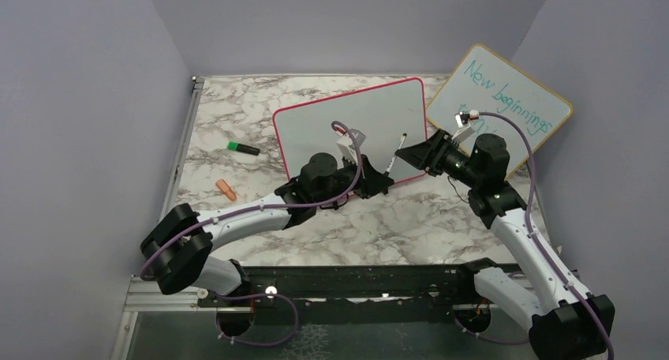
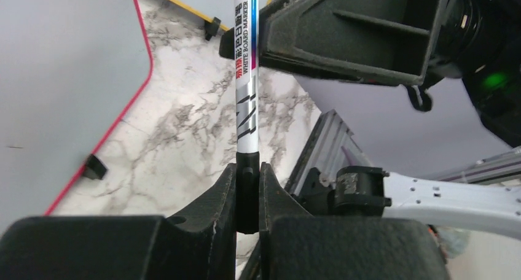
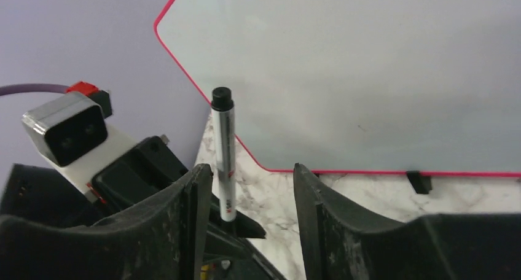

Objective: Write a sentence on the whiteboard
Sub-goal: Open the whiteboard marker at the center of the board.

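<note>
Seeing the whiteboard standing on its small black feet mid-desk, toward the far edge. Pink-red frame all round, face toward the arms. Marble-pattern desk underneath.

Got the left gripper clamped on the black end of a marker, both fingers squeezed in against it with no gap. White barrel, rainbow stripe, "WHITE BOARD MARKER" print, sticking straight out past the fingertips. From above, sits tilted in front of the whiteboard's lower right part. Can't tell about contact with the face.

Got the right gripper with jaws apart, straddling the same marker further up the barrel. Barrel tight beside one finger, well apart from the other. Can't tell about real contact on the near side. Black top end poking up above both fingertips.

Also seeing the left arm's wrist camera in the right wrist view, just left of the marker.

Elsewhere on the desk:
- Wooden-framed board with teal "New beginnings" writing, propped at the far right corner, just beside the whiteboard's right edge.
- Green pen lying flat near the left edge, just left of the whiteboard.
- Small orange piece also by the left edge, nearer the arms, apart from the green pen.
</note>
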Controlling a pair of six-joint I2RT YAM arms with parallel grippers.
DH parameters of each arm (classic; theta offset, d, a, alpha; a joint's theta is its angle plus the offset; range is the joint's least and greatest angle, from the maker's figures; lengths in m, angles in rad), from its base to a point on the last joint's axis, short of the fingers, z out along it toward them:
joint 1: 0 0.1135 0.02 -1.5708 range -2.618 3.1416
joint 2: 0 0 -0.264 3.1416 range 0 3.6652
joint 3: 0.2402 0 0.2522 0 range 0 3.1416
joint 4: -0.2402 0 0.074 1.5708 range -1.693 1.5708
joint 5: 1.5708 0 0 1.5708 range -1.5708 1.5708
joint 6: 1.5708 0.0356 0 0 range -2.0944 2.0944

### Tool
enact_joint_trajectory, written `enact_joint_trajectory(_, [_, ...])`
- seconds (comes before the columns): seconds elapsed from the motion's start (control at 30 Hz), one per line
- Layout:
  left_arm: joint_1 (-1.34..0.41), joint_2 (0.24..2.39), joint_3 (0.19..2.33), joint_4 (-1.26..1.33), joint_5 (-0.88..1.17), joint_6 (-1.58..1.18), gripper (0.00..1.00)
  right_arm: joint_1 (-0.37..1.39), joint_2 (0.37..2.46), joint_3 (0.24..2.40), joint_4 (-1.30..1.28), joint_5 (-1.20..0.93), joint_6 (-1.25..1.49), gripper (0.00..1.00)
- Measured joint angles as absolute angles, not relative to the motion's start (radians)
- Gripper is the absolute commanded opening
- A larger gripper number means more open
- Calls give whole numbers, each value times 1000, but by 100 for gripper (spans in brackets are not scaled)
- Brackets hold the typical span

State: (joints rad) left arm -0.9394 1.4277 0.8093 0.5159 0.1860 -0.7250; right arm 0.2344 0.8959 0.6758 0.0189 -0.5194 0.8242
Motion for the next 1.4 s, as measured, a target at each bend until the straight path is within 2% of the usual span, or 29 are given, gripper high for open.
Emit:
enact_joint_trajectory(0.07, [-926, 1384, 797, 489, 191, -672, 0, 234, 902, 714, -16, -525, 786, 75])
enact_joint_trajectory(0.13, [-906, 1341, 798, 443, 191, -604, 0, 234, 903, 756, -58, -527, 741, 81])
enact_joint_trajectory(0.6, [-846, 1259, 991, -165, 125, -63, 0, 237, 1026, 1082, -374, -659, 502, 88])
enact_joint_trajectory(0.8, [-844, 1199, 988, -252, 114, 154, 0, 241, 1104, 1142, -499, -701, 403, 89])
enact_joint_trajectory(1.13, [-844, 1087, 896, -249, 180, 379, 0, 241, 1147, 1159, -590, -801, 281, 89])
enact_joint_trajectory(1.4, [-844, 1101, 906, -241, 267, 451, 0, 246, 1193, 1158, -575, -901, 279, 80])
